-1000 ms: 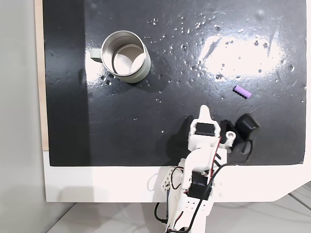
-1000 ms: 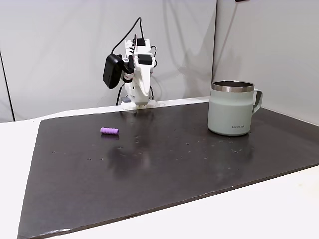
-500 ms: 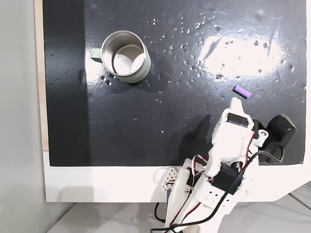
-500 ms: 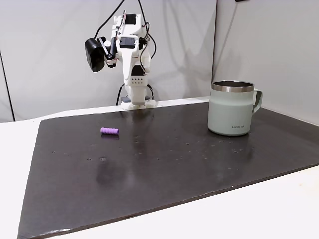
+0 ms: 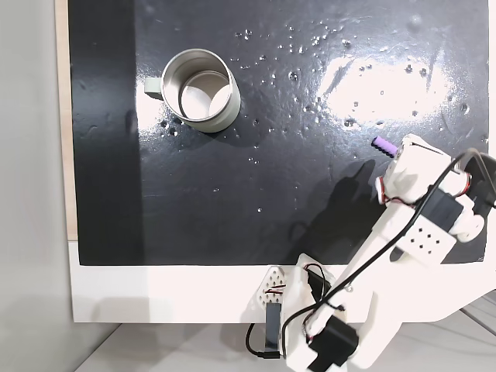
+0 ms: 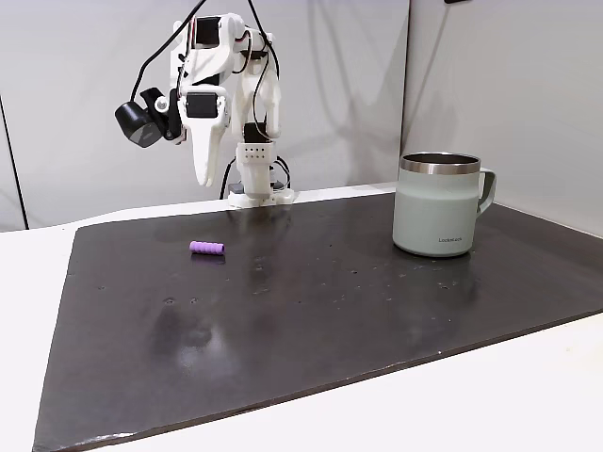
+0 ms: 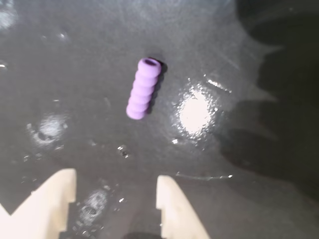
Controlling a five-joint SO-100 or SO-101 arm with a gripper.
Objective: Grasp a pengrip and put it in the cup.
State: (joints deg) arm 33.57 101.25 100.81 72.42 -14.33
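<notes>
Wrist view: white two-finger gripper (image 7: pixel 115 186) parted, holding nothing, poised above small purple ribbed pengrip (image 7: pixel 143 88) lying on black mat (image 7: pixel 249 59).

Place: a plain indoor test or lab-like bench corner, not a lived-in room.
Walls: bare pale grey panels (image 6: pixel 94 94) with a vertical seam, nothing hung on them.
Table: a white table (image 6: pixel 528 395) with a dark, glossy mat (image 6: pixel 311 301) laid on it; the mat shows glare and small specks.
Equipment: a white 3D-printed-looking arm (image 6: pixel 247 104) with exposed black and red cables (image 5: pixel 329 298) stands at the mat's edge.
Lighting: bright overhead light, mirrored as a white patch (image 5: pixel 372 77) on the mat.
</notes>
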